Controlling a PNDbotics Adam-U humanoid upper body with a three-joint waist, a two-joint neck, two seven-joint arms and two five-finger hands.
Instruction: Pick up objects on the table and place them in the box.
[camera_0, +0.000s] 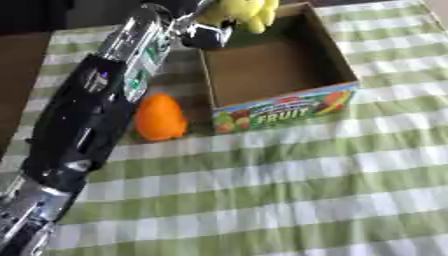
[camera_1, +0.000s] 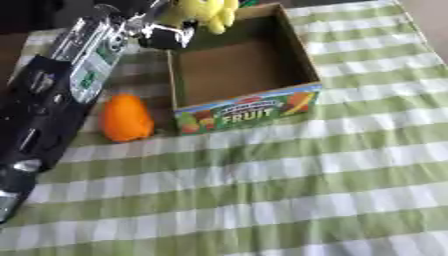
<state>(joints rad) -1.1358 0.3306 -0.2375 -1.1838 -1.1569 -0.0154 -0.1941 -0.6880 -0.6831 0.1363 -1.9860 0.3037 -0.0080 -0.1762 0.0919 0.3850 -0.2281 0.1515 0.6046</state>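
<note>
Surface: we see a green-and-white checked cloth (camera_0: 289, 200) covering the surface and filling most of the frame, with a dark strip showing at the upper left edge.

Left arm: we follow a black and silver arm (camera_0: 87, 115) running from the lower left corner up to the top centre of the frame.

Box: we find an open cardboard box (camera_0: 346, 65) in the upper centre, its brown floor bare, its near wall printed with fruit pictures and the word FRUIT.

Orange object: we note an orange, rounded item (camera_0: 160, 117) lying on the cloth just beside the box's near left corner, close against the arm; whether they touch we cannot tell.

Yellow object: we see a yellow, lobed item (camera_0: 248, 12) at the top centre, above the box's far left corner; it may be a soft toy or a bunch of fruit, the view being too blurred to say.

Left robot hand: we place the left robot hand (camera_0: 203, 31) at the top centre, its dark fingers closed around the yellow item's lower part, holding it over the box rim.
</note>
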